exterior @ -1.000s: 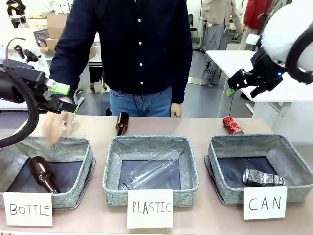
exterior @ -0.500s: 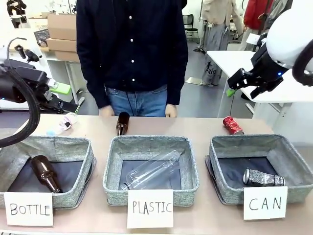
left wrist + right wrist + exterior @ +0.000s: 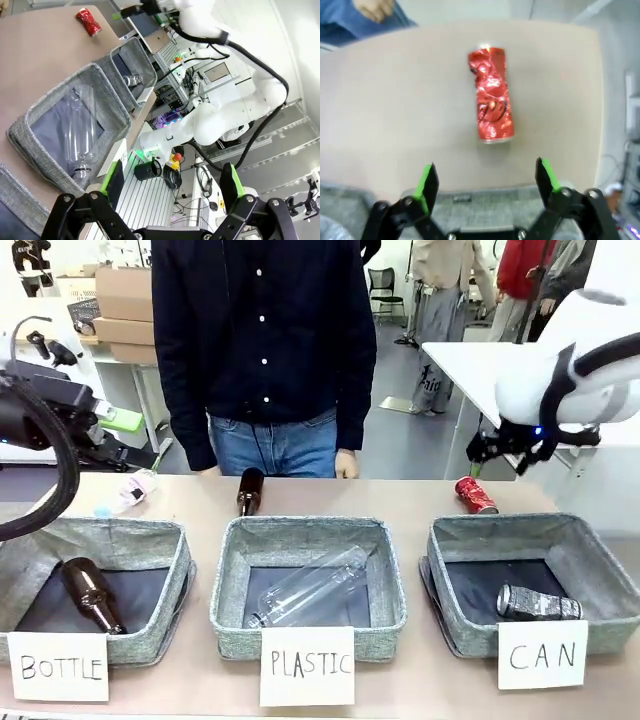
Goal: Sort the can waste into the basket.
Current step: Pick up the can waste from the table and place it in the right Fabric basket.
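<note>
Brought lower and nearer the table since half a second ago is the right gripper point(image 3: 497, 452), which is now hung just above the red can point(image 3: 476, 495). The left gripper point(image 3: 172, 169) is seen where it was, at the left edge above the table point(image 3: 400, 495). The person point(image 3: 270, 340) is placed much as before at the far side.

Both pairs of fingers are spread wide and nothing is held in either. In the right wrist view the red can is framed beyond the green pads, untouched.

The red can is shiny and badly crumpled, and it is laid on its side on the bare table just behind the basket point(image 3: 520, 525) at the right. The silver-grey can point(image 3: 538, 602), dented and marked with dark print that cannot be read, is laid on its side on the basket's dark bottom, toward the front right.

Three white cards are propped before the three grey baskets. From left to right they are handwritten "BOTTLE" point(image 3: 58, 668), "PLASTIC" point(image 3: 306, 664) and "CAN" point(image 3: 541, 654). A brown bottle point(image 3: 92, 595) is held in the first basket, and a clear bottle point(image 3: 310, 588) in the second.
</note>
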`<state>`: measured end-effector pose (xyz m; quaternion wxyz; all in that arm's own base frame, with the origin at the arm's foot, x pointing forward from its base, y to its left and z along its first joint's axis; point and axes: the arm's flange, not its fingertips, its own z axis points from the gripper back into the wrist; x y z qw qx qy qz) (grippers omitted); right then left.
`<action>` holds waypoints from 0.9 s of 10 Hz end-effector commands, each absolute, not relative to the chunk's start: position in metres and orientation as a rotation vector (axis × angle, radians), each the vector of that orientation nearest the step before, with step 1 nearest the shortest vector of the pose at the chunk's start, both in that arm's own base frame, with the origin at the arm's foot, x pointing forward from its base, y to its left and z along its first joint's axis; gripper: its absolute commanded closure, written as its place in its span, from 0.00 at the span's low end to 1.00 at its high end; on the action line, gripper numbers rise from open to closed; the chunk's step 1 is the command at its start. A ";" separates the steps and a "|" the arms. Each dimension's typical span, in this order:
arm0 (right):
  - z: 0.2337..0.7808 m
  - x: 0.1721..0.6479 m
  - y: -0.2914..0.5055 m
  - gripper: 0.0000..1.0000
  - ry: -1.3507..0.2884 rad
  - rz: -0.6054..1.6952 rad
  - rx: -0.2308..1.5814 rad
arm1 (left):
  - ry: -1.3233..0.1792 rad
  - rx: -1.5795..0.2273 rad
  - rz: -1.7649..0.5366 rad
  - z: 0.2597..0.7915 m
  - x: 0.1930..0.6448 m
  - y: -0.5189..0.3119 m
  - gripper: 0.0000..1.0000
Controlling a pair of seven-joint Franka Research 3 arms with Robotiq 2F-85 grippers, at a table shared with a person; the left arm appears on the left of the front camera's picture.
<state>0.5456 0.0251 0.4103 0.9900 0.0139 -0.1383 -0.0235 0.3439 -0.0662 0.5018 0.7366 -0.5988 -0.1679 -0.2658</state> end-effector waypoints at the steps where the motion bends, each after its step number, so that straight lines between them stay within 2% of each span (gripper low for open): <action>1: 0.384 0.587 0.026 0.00 -0.257 -0.095 0.054 | -0.372 -1.312 -0.602 0.504 0.344 -0.063 0.00; 5: 0.309 0.625 0.023 0.00 -0.261 -0.151 0.064 | -0.372 -1.312 -0.602 0.504 0.344 -0.063 0.00; 8: 0.308 0.627 0.025 0.00 -0.287 -0.159 0.063 | -0.372 -1.312 -0.602 0.504 0.344 -0.063 0.00; 9: 0.308 0.626 0.025 0.55 -0.280 -0.144 0.071 | -0.372 -1.312 -0.602 0.504 0.344 -0.063 0.00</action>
